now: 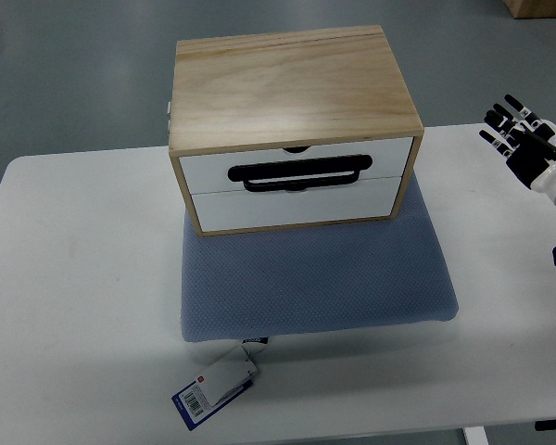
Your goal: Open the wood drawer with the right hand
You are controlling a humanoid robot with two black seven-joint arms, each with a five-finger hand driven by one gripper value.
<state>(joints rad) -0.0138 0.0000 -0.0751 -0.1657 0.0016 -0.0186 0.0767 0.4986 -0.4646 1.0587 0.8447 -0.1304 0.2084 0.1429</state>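
Wood drawer box (295,130) with black handle (299,172) closed at upper centre on blue pad (315,283), white table (74,306) beneath, right hand (530,144) at right edge, fingers (506,121) spread, empty, well apart from box.

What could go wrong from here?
1. The box sits on a soft pad, unclamped; pulling the handle may drag the whole box instead of opening the drawer.
2. The right hand is far right with fingers spread, and the handle gap looks thin, so hooking it could slip.
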